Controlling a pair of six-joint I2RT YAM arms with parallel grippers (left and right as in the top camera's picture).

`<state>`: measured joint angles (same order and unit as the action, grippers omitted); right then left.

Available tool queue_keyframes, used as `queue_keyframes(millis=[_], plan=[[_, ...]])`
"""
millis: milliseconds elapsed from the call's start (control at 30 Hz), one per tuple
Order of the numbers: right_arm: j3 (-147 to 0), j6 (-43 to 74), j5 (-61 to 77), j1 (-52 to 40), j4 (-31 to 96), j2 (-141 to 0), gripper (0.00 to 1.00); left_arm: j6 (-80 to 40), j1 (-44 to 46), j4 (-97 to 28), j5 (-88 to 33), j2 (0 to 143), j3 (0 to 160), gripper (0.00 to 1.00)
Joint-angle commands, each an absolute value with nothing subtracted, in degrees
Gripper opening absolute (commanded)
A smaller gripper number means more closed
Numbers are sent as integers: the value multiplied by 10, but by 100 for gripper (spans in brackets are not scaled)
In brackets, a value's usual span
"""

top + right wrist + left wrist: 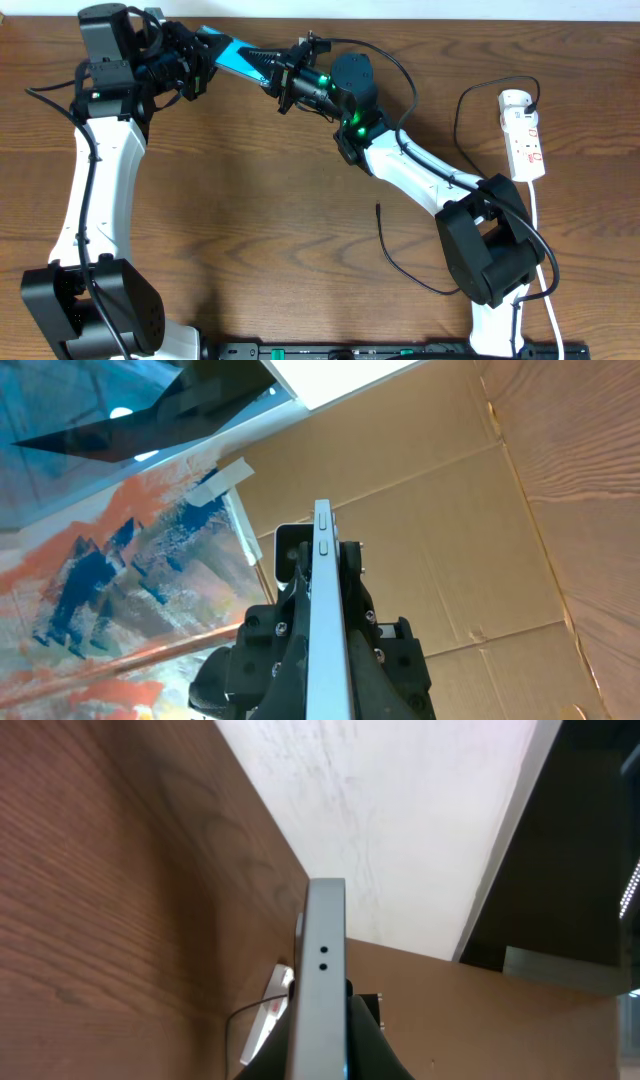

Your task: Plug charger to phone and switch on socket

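Overhead shows the phone [240, 52] held above the table's far side, both of my 2 claws, left gripper [203, 58] and right gripper [278, 74], clamped on its ends. Stiff, slick, fragile glass: I'd pinch the side edges. The charger [379, 215] lies loose, well apart.

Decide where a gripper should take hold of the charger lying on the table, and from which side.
Grip the charger just behind its free tip, coming straight down from above with the jaws across the cable. That end lies flat on the table, bare wood either side, so fingers can probably straddle it.
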<state>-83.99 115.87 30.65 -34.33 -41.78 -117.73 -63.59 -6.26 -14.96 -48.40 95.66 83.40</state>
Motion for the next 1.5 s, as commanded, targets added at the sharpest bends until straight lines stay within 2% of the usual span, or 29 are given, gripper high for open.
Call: queue_keyframes(millis=[0,67,200,333,533,1133,1300,1467], plan=[[-853,1134,322,-354,-439,-1163,1,-613,-54,-169,-503,951,836,7],[-853,1134,324,-354,-439,-1163,2,-613,-54,-169,-503,951,836,7],[-853,1134,325,-354,-439,-1163,18,-613,-54,-169,-503,951,836,8],[-853,1135,325,-354,-439,-1163,56,-612,-54,-169,-503,951,836,7],[-853,1135,326,-354,-439,-1163,99,-611,-54,-169,-498,951,836,7],[-853,1061,368,-345,-439,-1163,99,-614,-106,-169,-494,951,836,7],[-853,984,393,-338,-430,-1163,99,-615,-132,-169,-495,951,836,7],[-853,874,446,-325,-350,-1163,99,-635,-160,-174,-499,951,836,7]])
